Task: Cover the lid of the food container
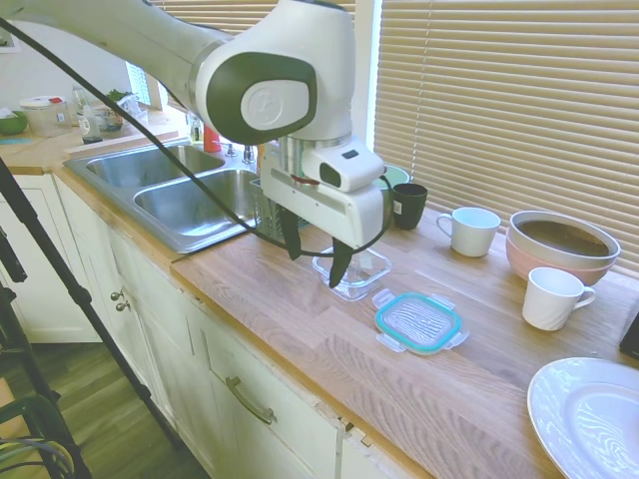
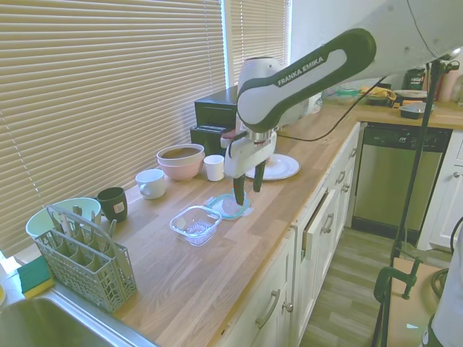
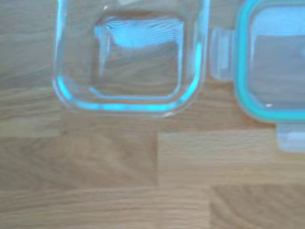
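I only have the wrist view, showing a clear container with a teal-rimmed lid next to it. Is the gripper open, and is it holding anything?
Observer: Open and empty. The gripper hangs above the wooden counter, near the food container.
Operator: Anything sitting on the lid?
Observer: No, the whole lid lies flat with nothing on it.
Operator: What's nearest beyond the lid?
Observer: A white mug, standing clear of it.
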Available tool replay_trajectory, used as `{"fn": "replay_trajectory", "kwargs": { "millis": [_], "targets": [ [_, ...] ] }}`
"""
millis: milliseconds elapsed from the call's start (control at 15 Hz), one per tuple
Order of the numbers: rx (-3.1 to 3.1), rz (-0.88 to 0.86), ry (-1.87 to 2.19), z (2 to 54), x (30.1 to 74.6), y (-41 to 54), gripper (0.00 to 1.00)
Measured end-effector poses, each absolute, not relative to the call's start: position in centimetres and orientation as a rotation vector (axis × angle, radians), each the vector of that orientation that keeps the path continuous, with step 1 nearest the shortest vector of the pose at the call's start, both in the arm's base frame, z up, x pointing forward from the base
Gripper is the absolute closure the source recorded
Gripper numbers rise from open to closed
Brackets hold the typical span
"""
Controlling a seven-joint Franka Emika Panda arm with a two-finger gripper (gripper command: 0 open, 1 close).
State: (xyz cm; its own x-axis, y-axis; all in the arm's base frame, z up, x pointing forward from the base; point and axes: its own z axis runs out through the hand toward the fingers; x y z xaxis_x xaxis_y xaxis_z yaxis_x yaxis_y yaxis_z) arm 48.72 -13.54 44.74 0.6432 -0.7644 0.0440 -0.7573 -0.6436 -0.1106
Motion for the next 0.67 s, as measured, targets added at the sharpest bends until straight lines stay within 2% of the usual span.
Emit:
{"fn": "replay_trajectory", "kwargs": {
  "millis": [400,667],
  "targets": [
    [-2.784,-0.155,1.251,44.4,52.8,-19.5,0.00],
    [-2.766,-0.093,1.268,42.5,55.1,-23.3,0.00]
  ]
}}
